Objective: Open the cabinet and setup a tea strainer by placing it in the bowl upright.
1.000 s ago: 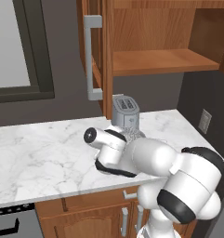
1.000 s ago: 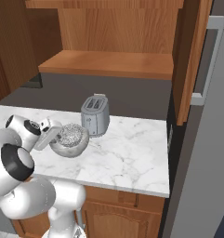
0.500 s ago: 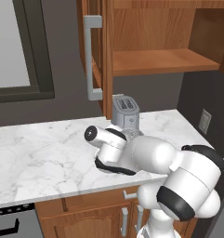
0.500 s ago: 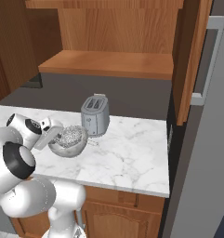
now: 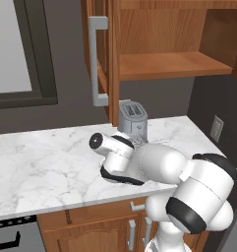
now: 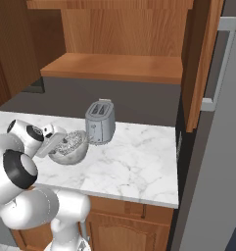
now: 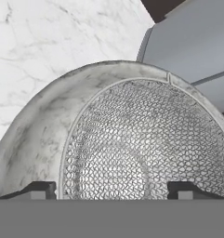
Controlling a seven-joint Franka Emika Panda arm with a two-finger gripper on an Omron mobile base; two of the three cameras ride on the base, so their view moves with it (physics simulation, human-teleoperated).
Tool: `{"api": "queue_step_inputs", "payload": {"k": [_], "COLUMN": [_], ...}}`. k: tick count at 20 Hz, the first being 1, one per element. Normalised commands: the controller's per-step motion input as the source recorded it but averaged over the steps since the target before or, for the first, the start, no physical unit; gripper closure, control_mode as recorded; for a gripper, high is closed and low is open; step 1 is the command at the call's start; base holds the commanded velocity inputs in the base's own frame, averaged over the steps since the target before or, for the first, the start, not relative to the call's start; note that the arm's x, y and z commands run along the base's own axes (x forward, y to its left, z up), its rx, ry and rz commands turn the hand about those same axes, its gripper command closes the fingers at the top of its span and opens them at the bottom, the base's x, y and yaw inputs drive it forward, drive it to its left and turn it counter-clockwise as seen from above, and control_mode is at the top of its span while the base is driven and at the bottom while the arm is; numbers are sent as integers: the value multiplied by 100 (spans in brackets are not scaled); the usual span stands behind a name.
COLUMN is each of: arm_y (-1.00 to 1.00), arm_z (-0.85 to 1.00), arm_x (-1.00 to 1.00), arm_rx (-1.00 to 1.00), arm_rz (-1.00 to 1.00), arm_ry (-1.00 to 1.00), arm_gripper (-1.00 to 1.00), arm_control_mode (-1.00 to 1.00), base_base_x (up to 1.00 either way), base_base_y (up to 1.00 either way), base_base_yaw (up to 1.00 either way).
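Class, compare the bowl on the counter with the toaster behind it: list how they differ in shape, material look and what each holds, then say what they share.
The bowl is round and low; the toaster is boxy and taller. The bowl looks like speckled stone, the toaster like smooth grey metal. The bowl holds the mesh tea strainer; nothing sticks up from the toaster's two slots. Both are grey and stand side by side on the marble counter.
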Motion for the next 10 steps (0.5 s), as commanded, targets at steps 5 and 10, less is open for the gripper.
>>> {"api": "queue_step_inputs", "payload": {"k": [5, 10], "arm_y": [-22, -27], "arm_z": [0, 3], "arm_x": [0, 0], "arm_rx": [4, 18], "arm_rz": [0, -1], "arm_ry": [0, 0], "arm_gripper": [-100, -100], "arm_control_mode": [-100, -100], "base_base_x": [0, 0], "base_base_y": [0, 0], "base_base_yaw": [0, 0]}}
